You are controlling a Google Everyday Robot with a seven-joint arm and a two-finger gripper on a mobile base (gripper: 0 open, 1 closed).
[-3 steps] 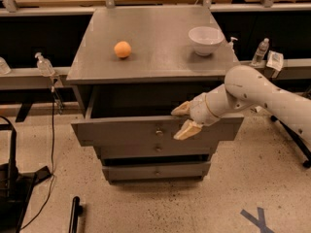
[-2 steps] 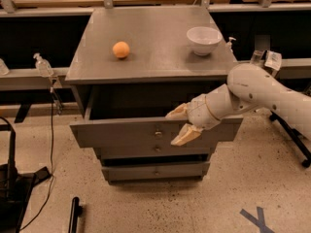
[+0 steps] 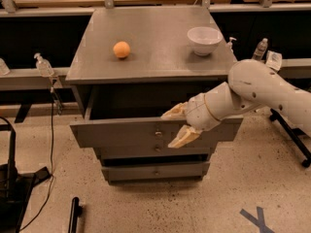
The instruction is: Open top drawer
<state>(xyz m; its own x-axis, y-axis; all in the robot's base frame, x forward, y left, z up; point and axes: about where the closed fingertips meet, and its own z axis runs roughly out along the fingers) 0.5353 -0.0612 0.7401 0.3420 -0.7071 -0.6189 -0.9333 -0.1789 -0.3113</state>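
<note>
Grey speckled floor (image 3: 146, 208) fills the lower part of what we see, with a blue tape cross (image 3: 255, 218) at the right. On the floor stands a grey metal cabinet (image 3: 146, 79), backed against long dark benches. Its flat surface (image 3: 155, 38) carries two things, well apart from each other.

From the right a white arm (image 3: 262, 89) reaches in across the cabinet's front corner. The top drawer (image 3: 116, 134) is partly open. Its wide grey front stands clear of the cabinet, and we see a dark gap between that front and the overhanging surface. Below it sit two narrower drawers (image 3: 146, 171), the lowest one partly open.

The gripper (image 3: 168, 130) is at the top drawer's front, just right of centre. Its two pale fingers (image 3: 183, 137) are spread wide apart. One lies along the front's upper edge and the other rests lower, against the front face. They hold nothing between them that we can make out, and we cannot tell whether the upper one hooks behind the front.

A white bowl (image 3: 204, 40) stands upright near the surface's right rear corner. An orange (image 3: 121, 49) lies left of centre. A small clear bottle (image 3: 43, 64) stands on the bench to the left. The drawer's round knob (image 3: 158, 133) sits just left of the lower finger, apart from it.
</note>
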